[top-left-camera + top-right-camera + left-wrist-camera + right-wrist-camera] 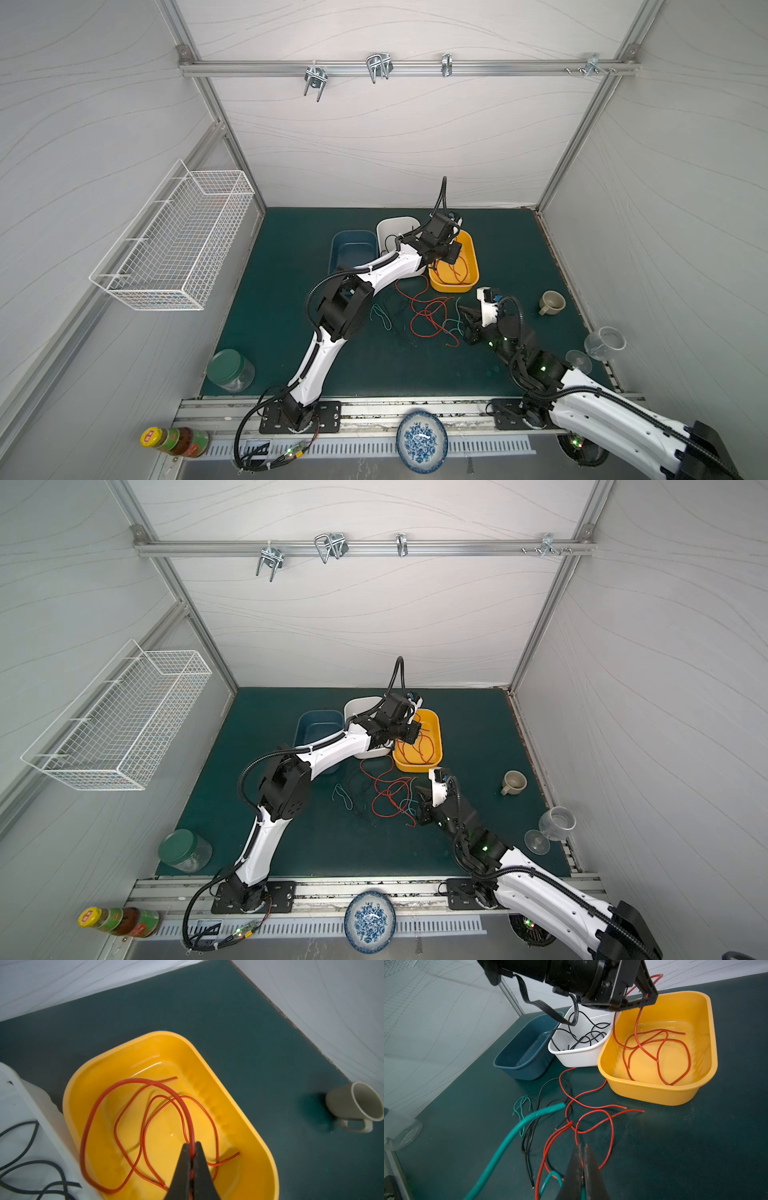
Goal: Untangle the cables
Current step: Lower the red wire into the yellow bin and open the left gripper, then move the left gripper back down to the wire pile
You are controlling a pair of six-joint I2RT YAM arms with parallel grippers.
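The cables lie as a loose tangle of red, black and teal-green strands on the green mat, in front of three bins. My left gripper hangs over the yellow bin, shut on a red cable whose loops rest inside it. At the tangle's right edge my right gripper is shut on a teal-green cable, which rises off the mat toward the camera. Black cables fill the white bin. The blue bin holds nothing.
A beige mug and a wine glass stand upright at the mat's right side. A green-lidded jar stands front left. A patterned plate and a sauce bottle sit on the front rail. A wire basket hangs on the left wall.
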